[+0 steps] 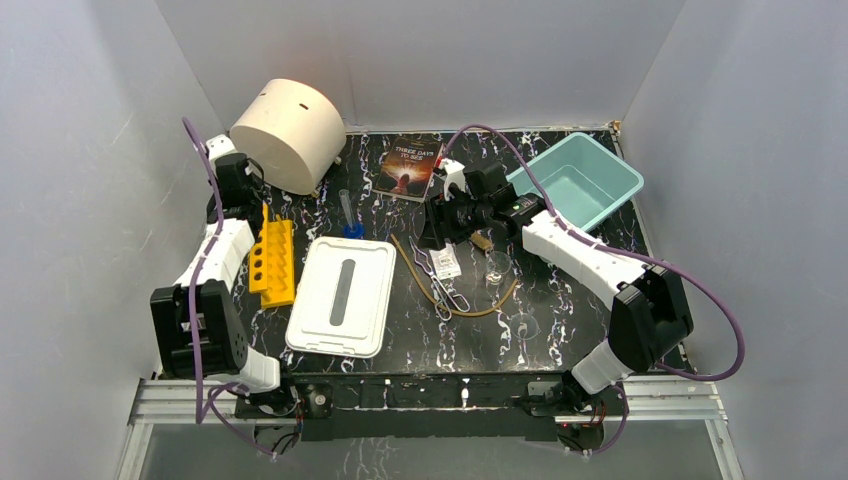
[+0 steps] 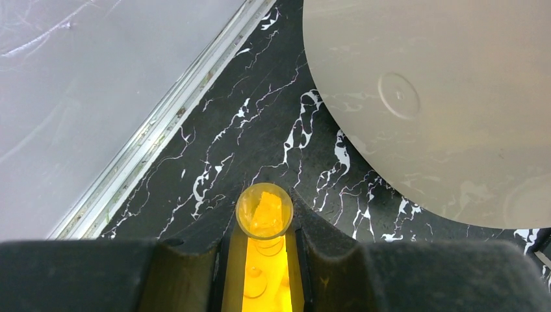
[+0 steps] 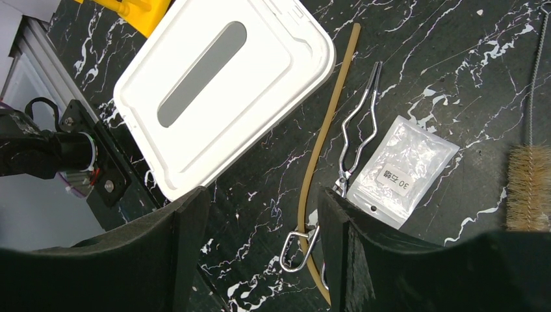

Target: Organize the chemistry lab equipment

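We find the left gripper clamped on a clear tube, apparently over the rack. The right gripper, fingers apart, hovers above the tongs beside the packet. Next move: open the left gripper and release the tube.

**Lab gear crowds my marbled bench**

A cream cylinder sits in the far-left corner, book at the far edge, teal bin far right, yellow rack along the left edge; white lid, tongs, tubing and packet lie mid-bench.
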